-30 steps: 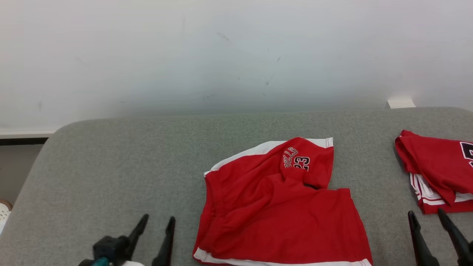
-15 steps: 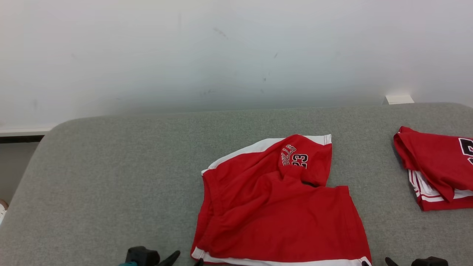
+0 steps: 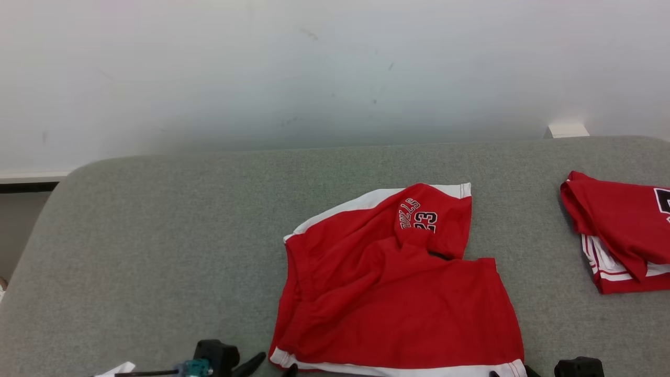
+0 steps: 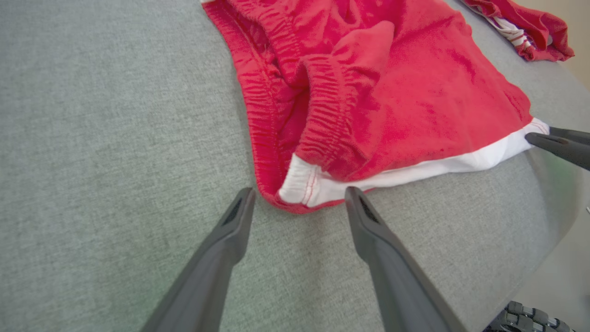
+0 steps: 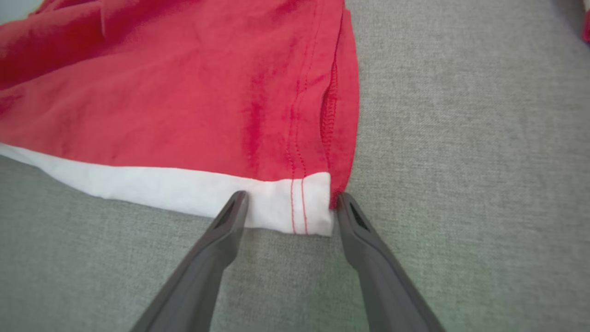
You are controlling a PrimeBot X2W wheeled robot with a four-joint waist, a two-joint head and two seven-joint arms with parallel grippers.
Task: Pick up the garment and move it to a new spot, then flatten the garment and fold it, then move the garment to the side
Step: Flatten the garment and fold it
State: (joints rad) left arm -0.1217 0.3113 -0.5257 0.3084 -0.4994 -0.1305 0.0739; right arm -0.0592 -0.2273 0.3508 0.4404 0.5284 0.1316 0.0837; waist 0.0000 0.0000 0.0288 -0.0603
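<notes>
On my left wrist feed, the crumpled red jersey shorts (image 4: 392,92) lie on the grey woven upholstered surface (image 4: 115,115). The left gripper (image 4: 299,196) sits low at their near corner. Its two dark fingers are spread wide, one on each side of the spot where the gathered elastic waistband (image 4: 322,101) meets the white hem band (image 4: 415,173). I see nothing clamped between them, and whether the tips touch the cloth I cannot tell. On the right wrist feed, the right gripper (image 5: 290,200) is at the other end of that hem, fingers likewise wide apart. One tip sits over the white band and the other is right against the shorts' stitched side edge, with the corner between them ungripped. On the head feed, the shorts sit right of centre on the surface, with the hem along my near side. One leg is flipped over the top, showing dark lettering and the number 23 (image 3: 421,220). A second red garment with white striped trim (image 3: 617,235) lies well to the right of the shorts, apart from them. A pale wall (image 3: 335,78) rises behind the shorts.
</notes>
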